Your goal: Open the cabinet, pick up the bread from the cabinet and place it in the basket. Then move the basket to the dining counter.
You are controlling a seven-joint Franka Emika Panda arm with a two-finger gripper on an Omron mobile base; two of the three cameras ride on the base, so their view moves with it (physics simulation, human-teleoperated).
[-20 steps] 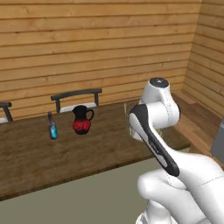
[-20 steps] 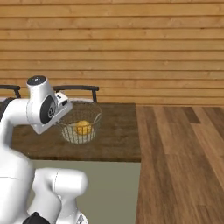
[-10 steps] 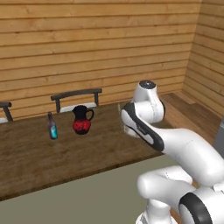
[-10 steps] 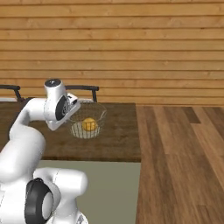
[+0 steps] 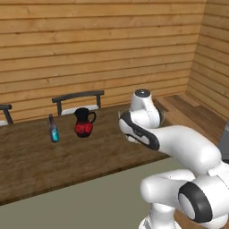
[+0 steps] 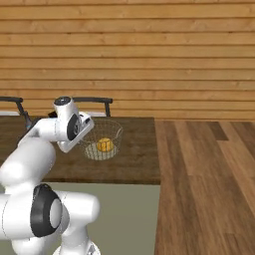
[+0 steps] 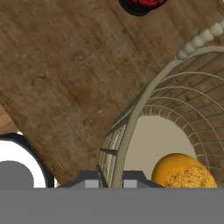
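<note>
Well, the gripper (image 7: 111, 183) is pinched tight on the basket (image 6: 102, 140) rim; light springy wire, bread (image 6: 104, 145) loose inside, keep it level.

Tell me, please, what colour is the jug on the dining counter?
The jug is red with black trim, clearest in the left base view.
</note>
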